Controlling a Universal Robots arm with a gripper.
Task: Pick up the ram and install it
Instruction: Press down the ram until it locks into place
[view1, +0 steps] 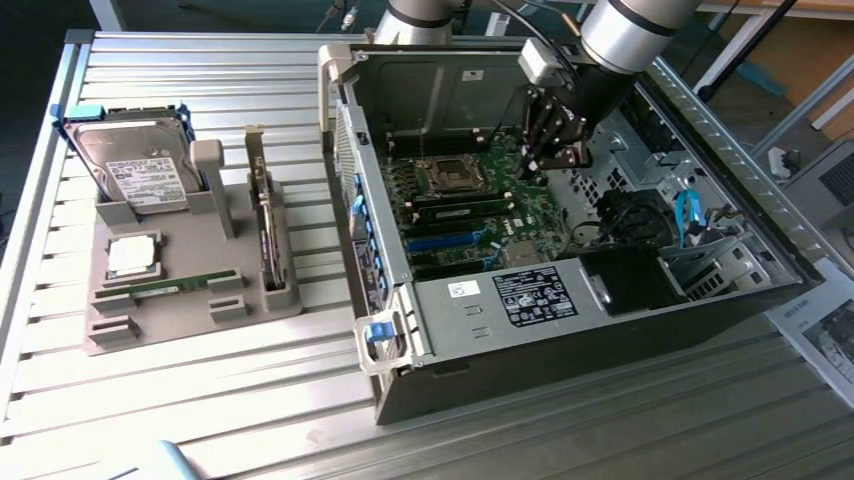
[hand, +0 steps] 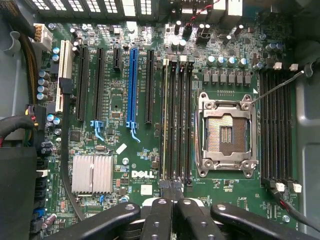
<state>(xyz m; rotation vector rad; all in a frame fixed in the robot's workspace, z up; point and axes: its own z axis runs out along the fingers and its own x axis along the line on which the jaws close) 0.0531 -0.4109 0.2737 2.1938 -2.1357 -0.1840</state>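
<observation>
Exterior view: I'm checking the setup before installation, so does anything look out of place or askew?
Nothing stands out. The ram lies flat in its slot on the grey holder, the hard drive stands upright, and the gripper hangs over the motherboard inside the open computer case.

Arm: silver-grey cylindrical link, smooth metallic finish. Small pale box-shaped module mounted just above tool. Tool: black, boxy body with dark linkage bars. In wrist view, tool shows four glossy black linkage arms with round pivot screws, converging on pale fingertips.
</observation>
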